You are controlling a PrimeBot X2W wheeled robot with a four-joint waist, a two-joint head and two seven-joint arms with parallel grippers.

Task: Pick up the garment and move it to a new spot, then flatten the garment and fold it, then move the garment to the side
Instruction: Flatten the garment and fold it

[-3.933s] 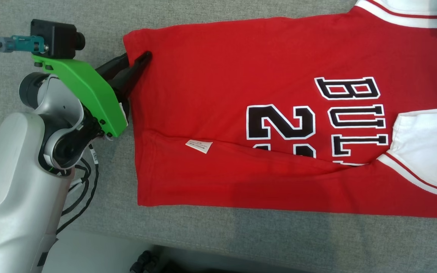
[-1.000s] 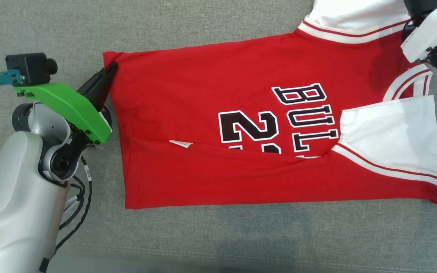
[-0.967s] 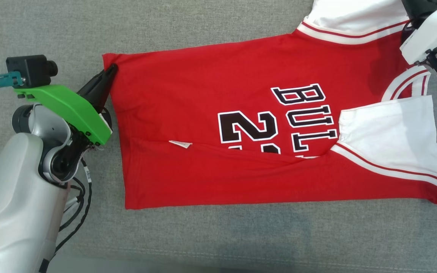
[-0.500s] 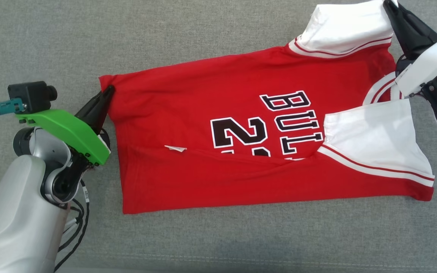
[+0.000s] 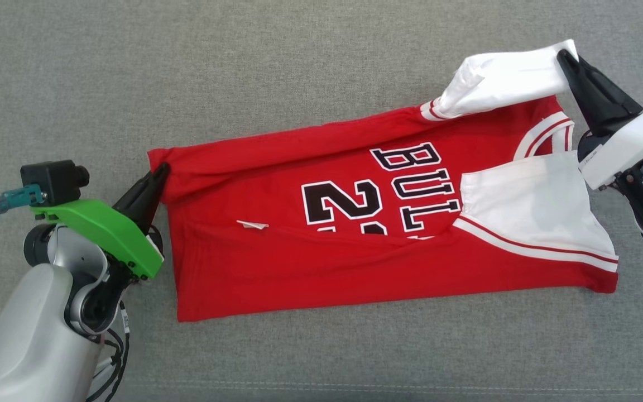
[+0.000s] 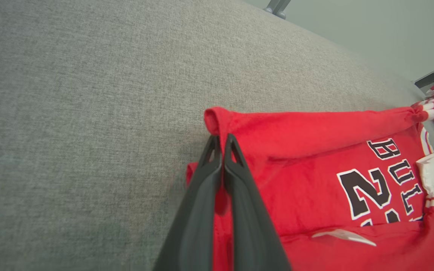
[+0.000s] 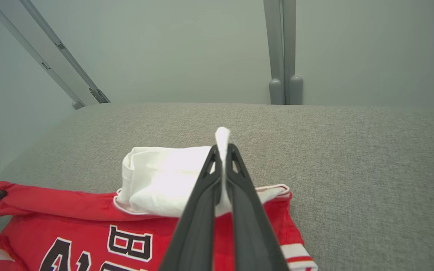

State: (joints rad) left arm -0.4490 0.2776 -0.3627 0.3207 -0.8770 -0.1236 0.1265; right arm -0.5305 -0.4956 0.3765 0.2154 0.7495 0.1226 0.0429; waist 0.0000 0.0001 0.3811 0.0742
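The garment [image 5: 321,251] is a red jersey with white sleeves and black lettering, lying on a grey cushioned surface, its near edge folded over the front. My left gripper [image 5: 161,170] is shut on the hem's far left corner [image 6: 217,120], which is lifted. My right gripper [image 5: 566,56] is shut on the tip of the far white sleeve [image 7: 164,177], holding it up off the surface. The far edge of the garment [image 6: 315,124] hangs taut between the two grippers.
The grey cushion [image 5: 299,61] spreads far beyond the jersey on the far side. A small white label [image 5: 252,224] pokes out at the fold. Beyond the cushion's far edge stand grey metal posts [image 7: 283,52] and a pale wall.
Both grippers have drawn the garment's far edge up and toward me, so the far strip is rising and rolling over the front. The head view has also shifted, bringing the right gripper into sight.
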